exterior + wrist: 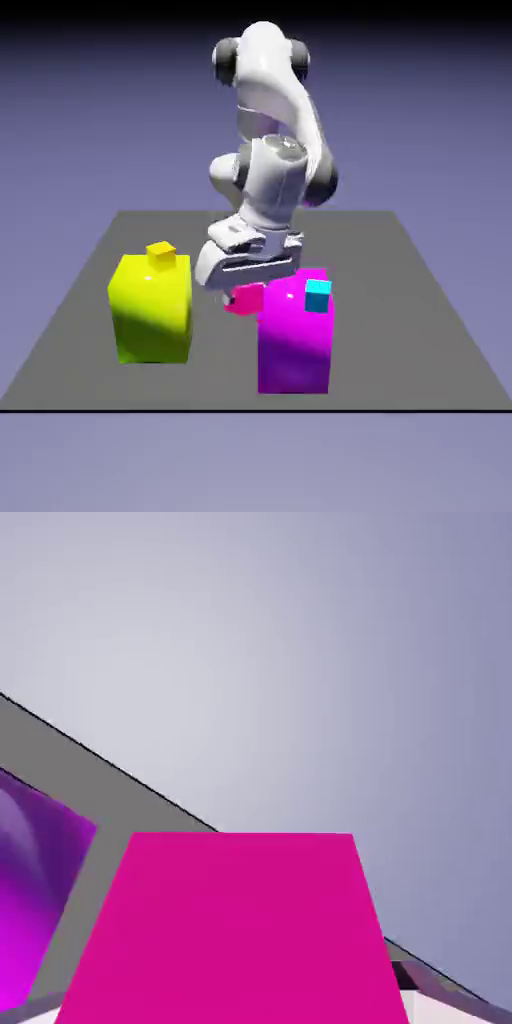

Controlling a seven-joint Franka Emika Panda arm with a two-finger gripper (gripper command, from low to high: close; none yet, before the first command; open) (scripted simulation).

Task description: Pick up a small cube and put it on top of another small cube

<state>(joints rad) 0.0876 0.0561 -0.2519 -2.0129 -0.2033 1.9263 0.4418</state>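
With the tool (243,297) clamped on the small pink cube (245,298), placing it on the yellow-orange cube (160,254) near the tabletop's (400,300) left edge remains.

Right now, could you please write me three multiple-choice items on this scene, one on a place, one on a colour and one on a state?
1. Where does the small yellow cube sit?
A. on the big yellow-green block
B. on the grey table
C. on the big magenta block

2. What colour is the small cube on the big magenta block?
A. red
B. cyan
C. white

3. What is the gripper doing?
A. hanging open and empty
B. shut on the small pink cube
C. shut on the small yellow cube

Answers: 1 A, the yellow cube stands on the yellow-green block's top. 2 B, the cyan cube rests on the magenta top. 3 B, the pink cube fills the hand view between the fingers and hangs under the hand, off the table.
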